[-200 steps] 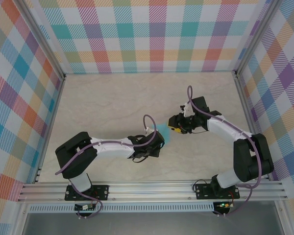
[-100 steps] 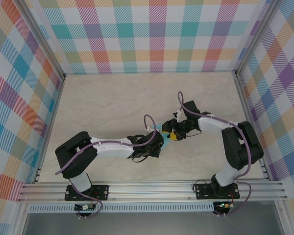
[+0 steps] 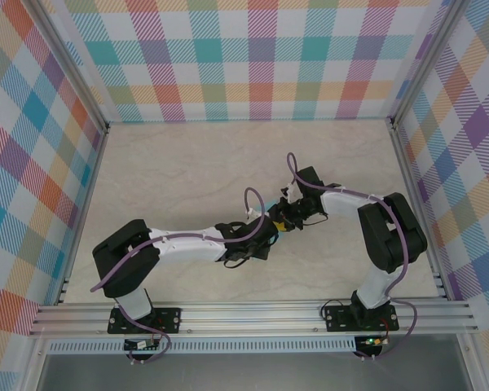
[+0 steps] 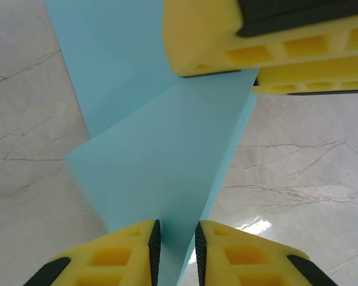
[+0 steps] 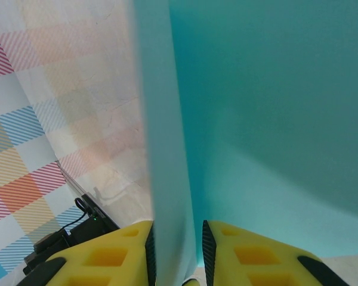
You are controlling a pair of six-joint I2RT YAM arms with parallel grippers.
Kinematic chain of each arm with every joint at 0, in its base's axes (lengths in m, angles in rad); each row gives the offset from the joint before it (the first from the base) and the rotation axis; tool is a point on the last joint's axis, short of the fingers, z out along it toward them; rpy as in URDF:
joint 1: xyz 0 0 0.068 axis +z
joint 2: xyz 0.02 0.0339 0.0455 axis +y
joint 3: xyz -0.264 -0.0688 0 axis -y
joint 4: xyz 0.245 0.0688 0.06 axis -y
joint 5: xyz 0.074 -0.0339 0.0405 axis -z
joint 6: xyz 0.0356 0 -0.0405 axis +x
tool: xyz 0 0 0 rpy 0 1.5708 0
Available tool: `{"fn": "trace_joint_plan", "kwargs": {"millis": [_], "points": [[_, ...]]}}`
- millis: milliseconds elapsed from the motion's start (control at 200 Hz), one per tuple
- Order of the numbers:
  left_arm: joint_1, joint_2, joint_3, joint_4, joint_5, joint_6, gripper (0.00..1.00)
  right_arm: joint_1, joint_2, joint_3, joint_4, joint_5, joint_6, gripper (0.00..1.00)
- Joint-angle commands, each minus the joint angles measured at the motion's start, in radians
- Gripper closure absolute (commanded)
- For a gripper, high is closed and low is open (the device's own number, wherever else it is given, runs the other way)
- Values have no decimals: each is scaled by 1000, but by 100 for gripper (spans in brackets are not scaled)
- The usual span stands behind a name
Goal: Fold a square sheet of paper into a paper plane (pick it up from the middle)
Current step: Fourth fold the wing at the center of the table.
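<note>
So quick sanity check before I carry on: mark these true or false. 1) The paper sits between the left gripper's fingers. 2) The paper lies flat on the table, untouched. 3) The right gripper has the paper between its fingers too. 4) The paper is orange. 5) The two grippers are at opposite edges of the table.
1) True: the paper runs between the fingers of the left gripper.
2) False: both grippers have it between their fingers, with the table showing behind it.
3) True: it passes between the fingers of the right gripper.
4) False: it is light teal.
5) False: they meet tip to tip near the middle of the table.
</note>
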Motion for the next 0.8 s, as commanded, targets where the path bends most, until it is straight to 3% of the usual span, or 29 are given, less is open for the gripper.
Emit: {"fn": "trace_joint_plan", "kwargs": {"millis": [0,295,505,795], "points": [[-20,24,33,-87,-68,-19,74,4,11,16,-3,-18,-5,73],[-54,33,35,-119,-121,-62,68,5,6,13,-28,2,-13,76],[-59,29,28,-86,-95,-49,65,4,4,5,-55,39,-19,80],[-59,-109,-86,60,-74,-53,52,4,3,4,-65,52,-21,86]]}}
